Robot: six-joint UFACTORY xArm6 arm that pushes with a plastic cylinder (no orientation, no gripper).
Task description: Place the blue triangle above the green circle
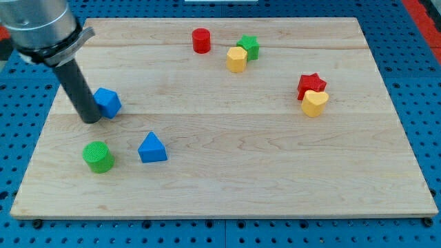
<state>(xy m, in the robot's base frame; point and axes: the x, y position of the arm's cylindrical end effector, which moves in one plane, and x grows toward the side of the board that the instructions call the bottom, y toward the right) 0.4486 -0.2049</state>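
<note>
tip near left edge, no jaws, gripping nothing; blue triangle toward bottom-right, right of green circle.

Pale wood board on blue pegboard.

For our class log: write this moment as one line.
tip: touching blue cube | blue triangle: right of green circle, not above
</note>
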